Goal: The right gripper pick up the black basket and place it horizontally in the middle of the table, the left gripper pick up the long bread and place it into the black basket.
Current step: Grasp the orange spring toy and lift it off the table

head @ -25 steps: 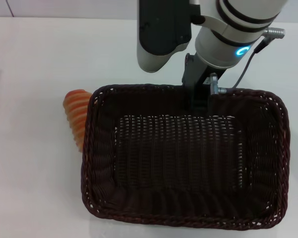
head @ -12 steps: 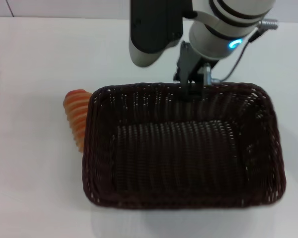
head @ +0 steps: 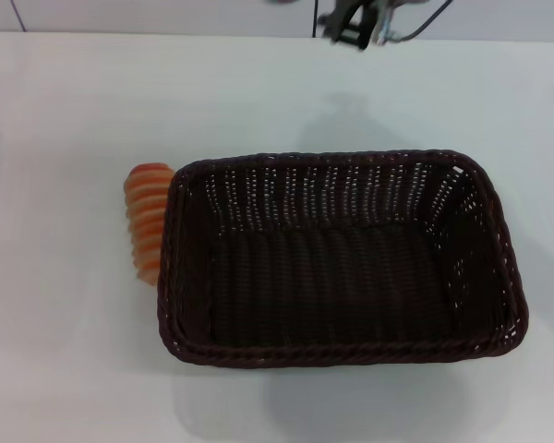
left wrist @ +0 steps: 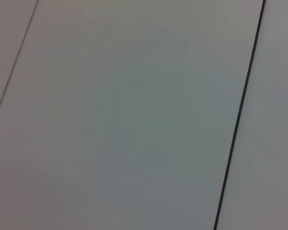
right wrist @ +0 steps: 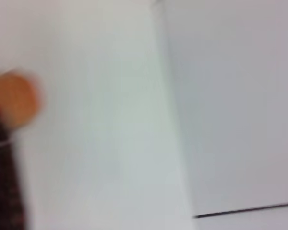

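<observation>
The black basket [head: 337,263] lies flat on the white table [head: 74,111] with its long side across my view, open side up and nothing inside it. The long bread [head: 146,221], orange with cream stripes, lies against the basket's left outer wall. The right wrist view shows the bread as an orange blur [right wrist: 12,98] beside a strip of the basket's rim [right wrist: 2,182]. Only the tip of my right gripper [head: 349,29] shows at the top edge of the head view, above the far side of the table and apart from the basket. My left gripper is out of view.
The left wrist view shows only a pale flat surface crossed by a thin dark seam [left wrist: 240,115]. The table's far edge [head: 166,35] meets a wall at the back. Bare tabletop lies in front of the basket and to its right.
My right arm has let go of the basket's far rim and pulled up and back to the top edge of the picture. The basket has settled flat, slightly farther from me.
</observation>
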`<action>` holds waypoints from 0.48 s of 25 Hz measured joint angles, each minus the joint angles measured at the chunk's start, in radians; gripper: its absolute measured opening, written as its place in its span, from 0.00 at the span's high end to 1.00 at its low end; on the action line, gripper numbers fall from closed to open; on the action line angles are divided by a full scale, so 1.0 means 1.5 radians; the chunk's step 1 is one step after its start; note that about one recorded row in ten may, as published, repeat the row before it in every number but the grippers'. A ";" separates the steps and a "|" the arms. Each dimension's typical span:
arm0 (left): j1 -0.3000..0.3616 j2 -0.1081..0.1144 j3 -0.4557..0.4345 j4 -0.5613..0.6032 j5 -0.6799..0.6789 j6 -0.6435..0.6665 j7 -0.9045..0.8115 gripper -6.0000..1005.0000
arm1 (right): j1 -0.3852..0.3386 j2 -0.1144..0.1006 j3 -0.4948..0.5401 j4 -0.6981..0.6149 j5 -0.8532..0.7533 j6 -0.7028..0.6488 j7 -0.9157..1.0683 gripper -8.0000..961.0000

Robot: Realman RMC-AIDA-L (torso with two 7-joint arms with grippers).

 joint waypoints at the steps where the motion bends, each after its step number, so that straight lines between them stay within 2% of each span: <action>1: 0.000 0.000 0.000 0.000 0.000 0.000 0.000 0.16 | -0.022 0.000 0.000 -0.020 -0.013 -0.028 0.010 0.64; 2: 0.000 0.001 0.000 -0.001 0.000 0.000 0.000 0.16 | -0.041 0.000 0.002 -0.034 -0.023 -0.052 0.018 0.64; 3: 0.000 0.001 0.000 -0.001 0.000 0.000 0.000 0.16 | -0.093 0.001 0.008 -0.072 -0.033 -0.112 0.036 0.64; 4: 0.000 0.002 0.001 -0.003 0.000 -0.001 0.000 0.16 | -0.093 0.001 0.008 -0.072 -0.033 -0.112 0.036 0.64; 6: -0.004 0.003 0.004 -0.003 0.001 -0.003 -0.002 0.16 | -0.149 0.002 0.015 -0.104 -0.042 -0.189 0.056 0.64; 10: -0.010 0.003 0.014 -0.004 0.004 -0.005 -0.015 0.16 | -0.287 0.002 0.020 -0.151 -0.048 -0.386 0.091 0.64; 12: -0.013 0.004 0.018 -0.005 0.004 -0.006 -0.024 0.16 | -0.364 0.002 0.014 -0.156 -0.044 -0.517 0.102 0.64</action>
